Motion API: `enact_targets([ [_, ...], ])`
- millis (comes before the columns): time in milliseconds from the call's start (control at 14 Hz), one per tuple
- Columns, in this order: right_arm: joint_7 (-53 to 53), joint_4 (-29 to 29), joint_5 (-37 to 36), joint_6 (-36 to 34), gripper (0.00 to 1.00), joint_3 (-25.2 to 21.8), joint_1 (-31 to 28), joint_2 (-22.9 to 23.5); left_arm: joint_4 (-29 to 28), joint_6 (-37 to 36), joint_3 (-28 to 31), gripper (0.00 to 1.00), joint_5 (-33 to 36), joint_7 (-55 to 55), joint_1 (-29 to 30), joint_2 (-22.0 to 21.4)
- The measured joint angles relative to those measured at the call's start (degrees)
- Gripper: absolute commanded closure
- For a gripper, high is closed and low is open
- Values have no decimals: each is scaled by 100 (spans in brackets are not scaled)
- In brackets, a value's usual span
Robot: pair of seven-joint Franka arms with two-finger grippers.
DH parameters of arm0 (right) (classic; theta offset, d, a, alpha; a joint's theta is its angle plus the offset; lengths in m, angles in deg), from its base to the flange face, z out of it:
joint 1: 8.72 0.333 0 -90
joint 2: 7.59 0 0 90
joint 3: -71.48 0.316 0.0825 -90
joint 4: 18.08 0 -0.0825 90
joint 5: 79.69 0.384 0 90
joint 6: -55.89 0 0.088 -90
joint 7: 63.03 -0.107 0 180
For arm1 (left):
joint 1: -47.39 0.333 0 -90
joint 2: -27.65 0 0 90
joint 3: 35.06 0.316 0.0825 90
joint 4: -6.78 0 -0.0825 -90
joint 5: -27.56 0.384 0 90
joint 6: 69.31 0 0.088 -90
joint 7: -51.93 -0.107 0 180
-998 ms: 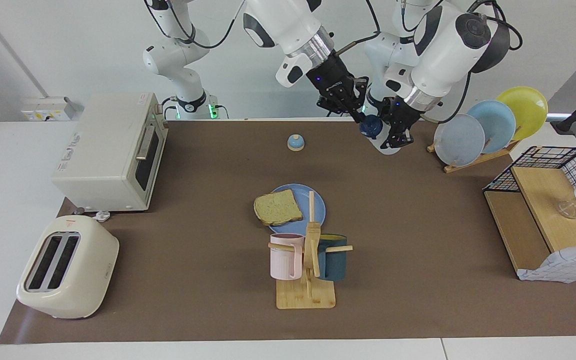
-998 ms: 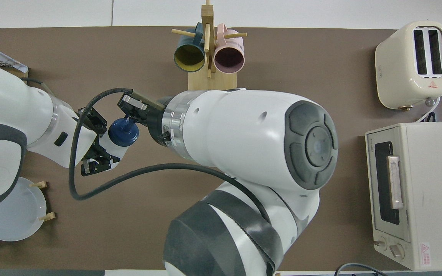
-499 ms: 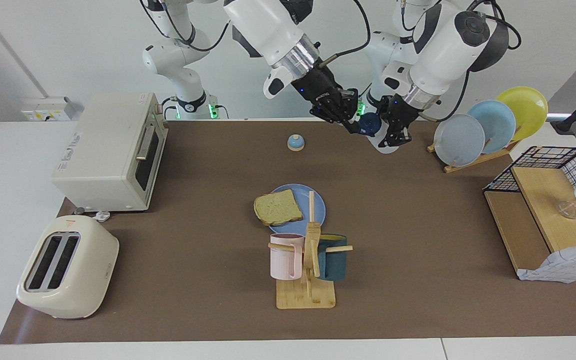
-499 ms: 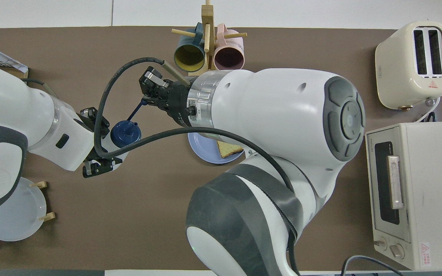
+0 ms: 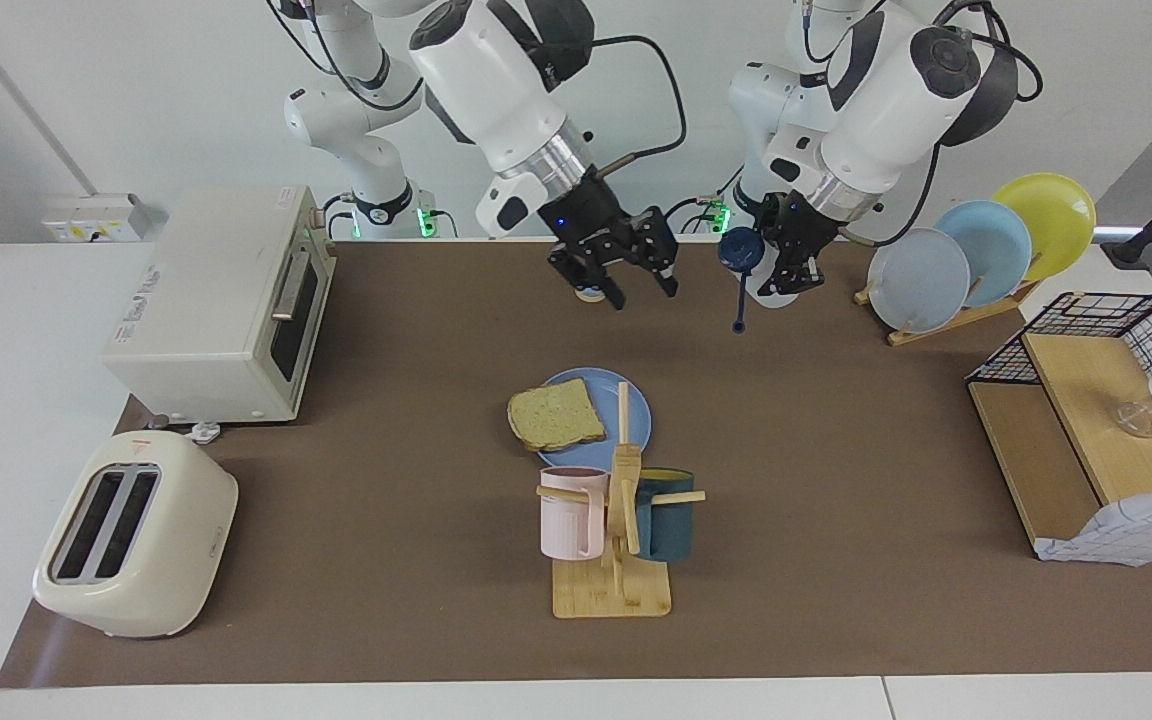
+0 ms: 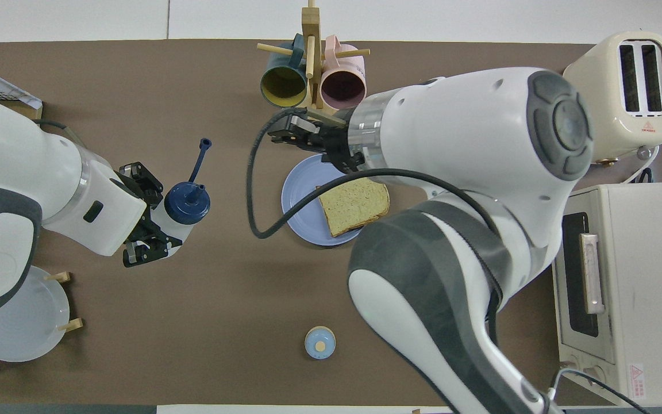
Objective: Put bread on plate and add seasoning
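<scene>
Desk (image 5: 836, 520) w/ brown mat carries it all. Right arm hangs up in the air over the blue plate, its tool (image 5: 618, 278) spread wide & holding nothing, so it can move out of the way. Left arm is at its own end of the desk, next to the plate rack (image 5: 966, 262); left tool (image 5: 786, 270) is clamped tight on the body of the seasoning bottle (image 6: 180, 215), lifted off the desk. Bottle's navy cap (image 6: 187, 202) has its little stopper (image 5: 739, 326) pulled off the nozzle & dangling on its strap, so the nozzle looks open, ready to pour.

Blue plate (image 6: 296, 195) sits mid-desk, just on the robots' side of the mug stand (image 5: 614, 560). Bread (image 5: 556, 415) already lies on it, hanging a bit over the rim toward the right arm's end. So bread step looks done; seasoning is what's left, I'd say.

How to do it well:
- carry the bottle over the bread w/ the nozzle up so nothing drips on the mat
- keep high enough to clear the mug stand's pegs
- tip only once the nozzle is over the slice's middle, not the bare plate
- watch the loose stopper doesn't swing into the stream
- go gently, as a soft bottle may squirt
</scene>
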Motion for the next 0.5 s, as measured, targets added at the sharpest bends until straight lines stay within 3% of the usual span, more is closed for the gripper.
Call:
enact_targets([
  [214,1120,24,-885,-1308,0,-19,-736,-150,0,3,8,100,1,0,1,0],
  [499,2161,33,-2051,-2374,0,-39,-1575,-283,-1,91,8,100,49,1,1,1],
])
